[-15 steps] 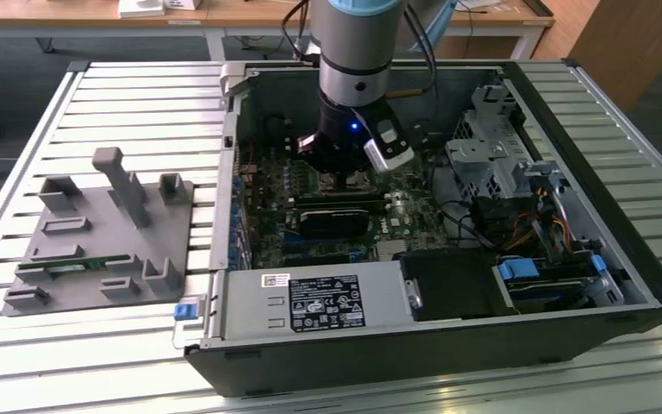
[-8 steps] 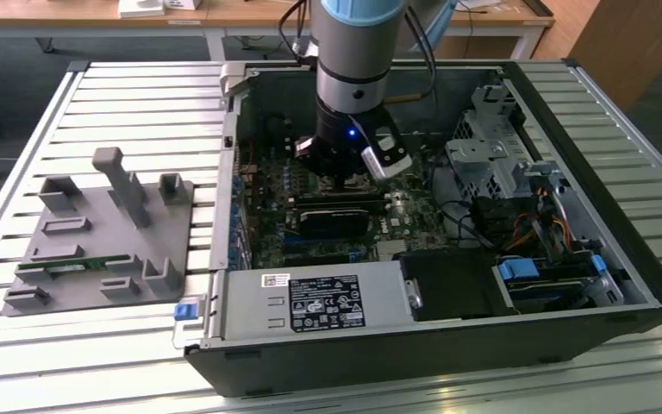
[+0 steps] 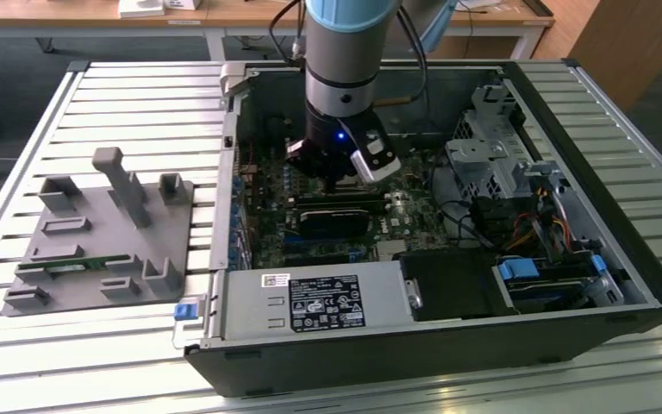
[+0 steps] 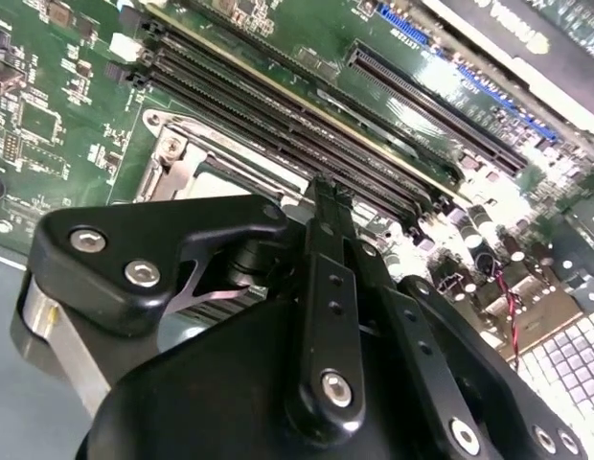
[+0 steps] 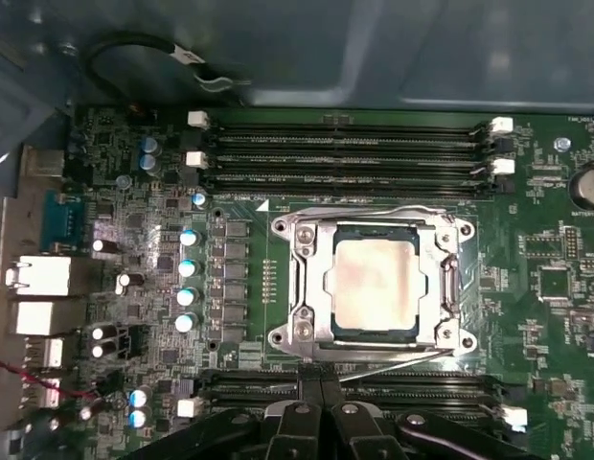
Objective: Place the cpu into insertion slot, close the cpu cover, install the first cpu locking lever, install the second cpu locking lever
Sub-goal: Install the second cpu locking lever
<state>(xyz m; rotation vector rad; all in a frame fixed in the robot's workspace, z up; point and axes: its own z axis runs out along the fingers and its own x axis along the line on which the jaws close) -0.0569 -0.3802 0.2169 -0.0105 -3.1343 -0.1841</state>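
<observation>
- The gripper point(image 5: 321, 407) hangs low over the motherboard point(image 5: 134, 172), its black fingers point(image 5: 310, 402) pressed together with nothing between them, as both wrist views show.
- In the first wrist view the fingertips sit just beside the near edge of the insertion slot point(image 5: 307, 335), over a bank of long black memory slots point(image 5: 412, 388).
- Whether the tips touch the thin wire lever point(image 5: 393, 356) that runs along that edge of the socket cannot be told.
- The cpu point(image 5: 372, 284) lies flat inside the insertion slot, its silvery top facing up.
- The cpu cover point(image 5: 369, 230) lies down over the chip, its window framing the metal top.
- A second wire lever point(image 5: 374, 208) runs along the far edge of the socket, beside another bank of memory slots point(image 5: 345, 144).
- In the second wrist view the closed fingers point(image 4: 328, 287) point down at the socket frame point(image 4: 192, 158), with the memory slots point(image 4: 278, 115) running just beyond it.
- In the exterior view the gripper point(image 3: 331, 177) reaches down into an open computer case point(image 3: 607, 259), near the middle of the motherboard point(image 3: 268, 216).
- A black rectangular block point(image 3: 334, 220) lies on the board just below the gripper in that view.
- The power supply point(image 3: 308, 302) fills the near corner of the case.
- The case lies on its side on a slatted metal worktop point(image 3: 101, 86).
- A grey fixture tray point(image 3: 90, 241) rests on the worktop to the exterior view's left of the case, well apart from the gripper.
</observation>
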